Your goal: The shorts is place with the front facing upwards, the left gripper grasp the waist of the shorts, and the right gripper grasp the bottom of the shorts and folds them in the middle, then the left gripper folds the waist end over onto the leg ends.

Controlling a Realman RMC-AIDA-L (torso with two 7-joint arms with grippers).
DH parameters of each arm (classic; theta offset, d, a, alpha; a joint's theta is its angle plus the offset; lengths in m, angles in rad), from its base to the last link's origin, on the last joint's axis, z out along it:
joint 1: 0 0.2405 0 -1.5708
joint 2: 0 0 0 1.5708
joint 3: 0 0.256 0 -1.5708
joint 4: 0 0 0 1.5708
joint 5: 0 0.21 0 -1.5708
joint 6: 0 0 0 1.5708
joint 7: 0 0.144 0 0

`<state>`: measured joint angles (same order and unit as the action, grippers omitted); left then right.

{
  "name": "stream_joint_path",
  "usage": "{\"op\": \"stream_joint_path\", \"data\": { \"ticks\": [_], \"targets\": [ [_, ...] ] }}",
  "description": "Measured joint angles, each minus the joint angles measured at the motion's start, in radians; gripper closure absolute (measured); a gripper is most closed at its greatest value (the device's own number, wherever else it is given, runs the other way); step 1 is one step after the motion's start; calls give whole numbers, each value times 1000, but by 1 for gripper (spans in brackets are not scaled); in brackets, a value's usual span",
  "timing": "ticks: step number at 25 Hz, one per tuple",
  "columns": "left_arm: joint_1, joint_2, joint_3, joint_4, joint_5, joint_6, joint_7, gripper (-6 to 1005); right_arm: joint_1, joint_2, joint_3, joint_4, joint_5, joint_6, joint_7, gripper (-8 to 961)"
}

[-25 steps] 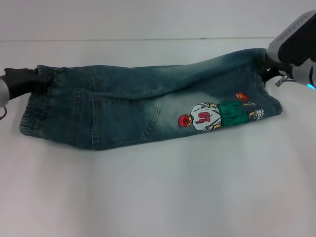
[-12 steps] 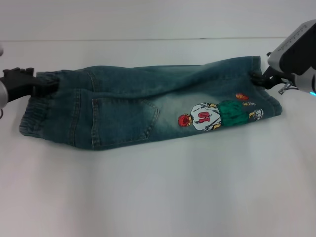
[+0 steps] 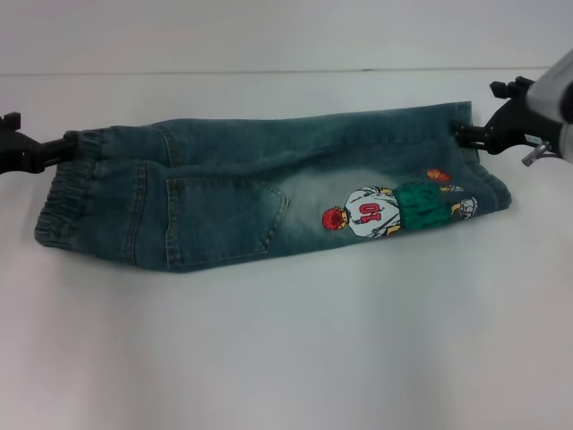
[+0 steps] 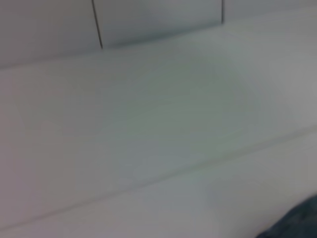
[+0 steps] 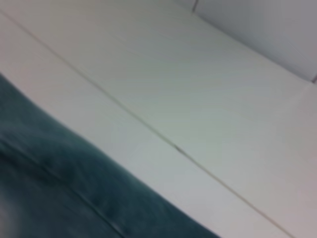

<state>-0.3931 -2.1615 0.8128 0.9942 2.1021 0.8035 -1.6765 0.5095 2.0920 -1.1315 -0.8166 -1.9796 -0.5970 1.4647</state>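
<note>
Denim shorts point(image 3: 269, 193) lie folded lengthwise on a white table point(image 3: 286, 358), cartoon side up. Left gripper point(image 3: 63, 146) meets the waist point(image 3: 67, 193), right gripper point(image 3: 464, 134) the hems point(image 3: 479, 179); both are open, letting go.

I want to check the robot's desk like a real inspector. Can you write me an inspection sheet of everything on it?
Surface: white table, bare around the shorts.
Job's things: denim shorts lie flat, already folded lengthwise; back pocket and cartoon number 10 player face up. Ruffled waist toward the robot's left, leg ends toward its right.
Clutter: nothing seen.
Grippers: left pincer at the far corner of the waist; right pincer at the far edge of the leg ends. Both touch the denim; neither grips it.
Cables: a small wire loop by the right wrist.
Surroundings: plain white wall behind the table.
</note>
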Motion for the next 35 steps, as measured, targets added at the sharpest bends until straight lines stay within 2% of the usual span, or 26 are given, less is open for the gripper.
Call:
{"op": "stream_joint_path", "data": {
  "ticks": [2,4,8,10,13,15,18,21,23,29,35],
  "targets": [
    [60,-3,-1,33,-145,93,82,90,-39,-2,5,-50,65,-86,-23,112],
    [114,-4,-18,19,-318,198,209,90,-82,-2,11,-79,164,-174,-83,113],
    [191,-8,-100,-125,-599,427,482,90,-149,1,33,-35,419,-332,-284,116],
    [205,-4,-175,-250,-678,533,599,89,-172,2,44,64,597,-440,-463,116],
    [217,-2,-292,-393,-708,638,731,89,-174,3,48,270,828,-571,-747,115],
    [225,-2,-323,-444,-707,649,773,89,-142,5,49,441,967,-634,-945,118],
    [230,-2,-333,-491,-706,619,824,89,-71,12,51,663,1092,-691,-1185,119],
    [233,-3,-331,-502,-705,585,846,89,-14,16,51,786,1128,-705,-1282,120],
    [237,-4,-332,-508,-706,572,851,89,0,17,43,804,1113,-707,-1275,120],
    [243,-9,-350,-594,-730,577,979,89,10,4,30,772,992,-691,-1111,120],
    [229,-1,-344,-602,-696,462,1033,90,-8,1,29,716,886,-692,-1054,119]
  ]
}}
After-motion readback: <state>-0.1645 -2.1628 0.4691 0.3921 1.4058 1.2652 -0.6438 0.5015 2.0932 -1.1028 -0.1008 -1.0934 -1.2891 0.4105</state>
